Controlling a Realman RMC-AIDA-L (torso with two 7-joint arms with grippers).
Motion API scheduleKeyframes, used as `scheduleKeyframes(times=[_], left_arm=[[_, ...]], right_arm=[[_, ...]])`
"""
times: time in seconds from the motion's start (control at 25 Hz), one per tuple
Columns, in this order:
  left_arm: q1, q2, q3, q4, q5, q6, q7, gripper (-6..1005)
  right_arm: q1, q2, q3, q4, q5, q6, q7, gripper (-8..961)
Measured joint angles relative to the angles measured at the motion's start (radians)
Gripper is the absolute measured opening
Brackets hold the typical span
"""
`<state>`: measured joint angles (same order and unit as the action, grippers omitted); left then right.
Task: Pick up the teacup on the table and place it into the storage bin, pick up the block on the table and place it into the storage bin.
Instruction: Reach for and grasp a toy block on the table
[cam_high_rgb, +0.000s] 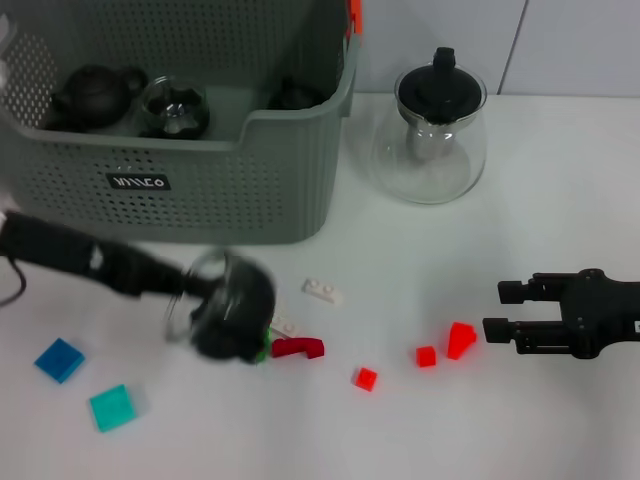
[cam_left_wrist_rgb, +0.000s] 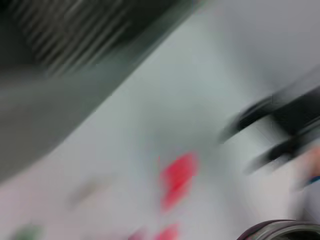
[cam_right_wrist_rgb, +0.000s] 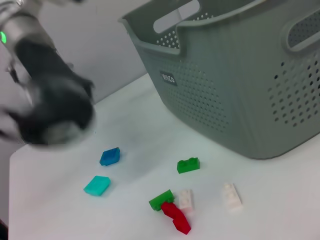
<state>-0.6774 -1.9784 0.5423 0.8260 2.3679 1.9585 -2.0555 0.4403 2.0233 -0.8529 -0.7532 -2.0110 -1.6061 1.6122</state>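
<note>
— Where is the teacup?
— At the left gripper, over the table in front of the bin. Its fingers grip it.
— How will it handle?
— Probably light, rigid, slick and breakable; take it by the rim.
— And the blocks?
— Small hard plastic, like the red block; pinch across flat sides. The right gripper hangs open, empty, near the table's right edge. Smooth white top, plain pale wall behind.
</note>
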Motion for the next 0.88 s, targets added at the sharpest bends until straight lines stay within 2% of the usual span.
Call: scheduleKeyframes(times=[0.12, 0.24, 0.32, 0.4, 0.44, 0.52, 0.6, 0.68, 0.8, 0.88], left_arm=[[-0.007, 0.037, -0.121, -0.084, -0.173, 0.086, 0.073, 44], [-0.004, 0.045, -0.206, -0.091, -0.357, 0.088, 0.053, 49], [-0.01, 0.048, -0.252, -0.079, -0.443, 0.036, -0.007, 53], [-0.019, 0.052, -0.26, -0.042, -0.474, -0.067, -0.078, 56], [-0.023, 0.054, -0.249, -0.012, -0.477, -0.134, -0.123, 58], [-0.03, 0.058, -0.167, 0.076, -0.429, -0.277, -0.198, 61], [-0.041, 0.057, -0.05, 0.181, -0.315, -0.413, -0.289, 64], [-0.059, 0.052, 0.036, 0.249, -0.208, -0.488, -0.347, 68], [-0.093, 0.042, 0.144, 0.271, -0.078, -0.581, -0.399, 73], [-0.11, 0.023, 0.199, 0.263, -0.016, -0.654, -0.411, 76]], right_arm=[[0.0, 0.0, 0.0, 0.0, 0.0, 0.0, 0.0, 736], [0.003, 0.001, 0.0, 0.0, 0.0, 0.001, 0.0, 736], [0.004, 0.002, 0.0, 0.0, 0.0, 0.001, -0.001, 737], [0.006, 0.003, 0.0, 0.0, 0.0, 0.001, -0.005, 737], [0.006, 0.003, 0.0, 0.0, 0.0, 0.001, -0.009, 737], [0.005, 0.004, 0.0, 0.002, 0.0, 0.002, -0.013, 738], [0.004, 0.004, 0.0, 0.007, 0.0, 0.002, -0.014, 738], [0.004, 0.003, 0.0, 0.014, 0.0, 0.002, -0.015, 737], [0.002, 0.003, 0.0, 0.015, 0.0, 0.004, -0.016, 736], [0.0, 0.003, 0.0, 0.015, 0.0, 0.004, -0.017, 736]])
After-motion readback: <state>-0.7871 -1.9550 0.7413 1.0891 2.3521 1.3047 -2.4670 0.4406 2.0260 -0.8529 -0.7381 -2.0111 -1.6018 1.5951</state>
